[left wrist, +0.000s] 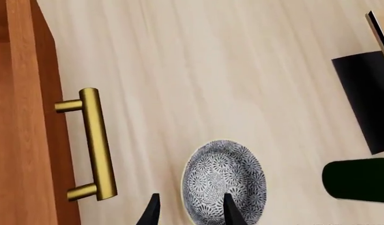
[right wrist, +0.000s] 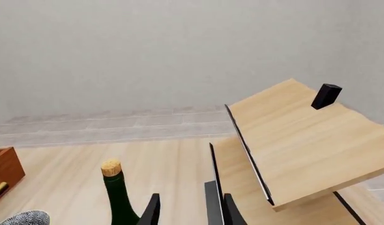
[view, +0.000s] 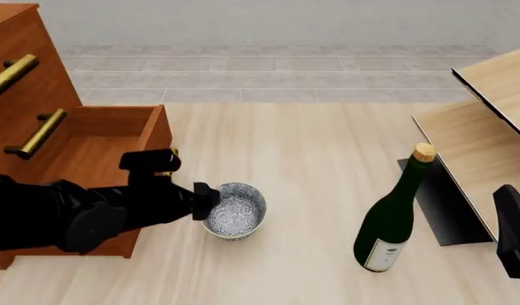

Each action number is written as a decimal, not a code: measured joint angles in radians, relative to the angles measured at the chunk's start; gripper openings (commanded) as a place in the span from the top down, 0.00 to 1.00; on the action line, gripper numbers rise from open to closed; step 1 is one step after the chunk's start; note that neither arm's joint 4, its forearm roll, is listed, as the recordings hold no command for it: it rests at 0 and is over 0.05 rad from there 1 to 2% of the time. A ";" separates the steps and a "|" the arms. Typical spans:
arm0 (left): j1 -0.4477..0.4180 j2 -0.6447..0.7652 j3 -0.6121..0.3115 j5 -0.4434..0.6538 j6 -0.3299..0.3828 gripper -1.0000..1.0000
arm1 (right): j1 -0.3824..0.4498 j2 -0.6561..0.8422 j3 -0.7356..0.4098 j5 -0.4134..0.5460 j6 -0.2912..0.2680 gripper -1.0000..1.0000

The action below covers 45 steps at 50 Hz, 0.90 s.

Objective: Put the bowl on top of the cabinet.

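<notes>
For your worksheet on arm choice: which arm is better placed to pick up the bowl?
Left. The left gripper hangs open at the rim of the bowl, beside the cabinet. The right gripper is far off, past the bottle.

No readable text anywhere, pale label on the green bottle (view: pixel 393 219) too blurred to read

The left arm (view: pixel 65 216) is matte black all over, built of thick rounded segments with a boxy block mounted near the wrist. Its left hand (left wrist: pixel 190 211) ends in two slim, tapering black fingers. The right hand (right wrist: pixel 190 211) has the same pair of pointed black fingers.
</notes>
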 measured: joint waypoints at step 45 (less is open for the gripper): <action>-0.037 0.072 0.001 -0.043 -0.039 0.00 | -0.002 0.000 0.002 -0.009 0.004 0.00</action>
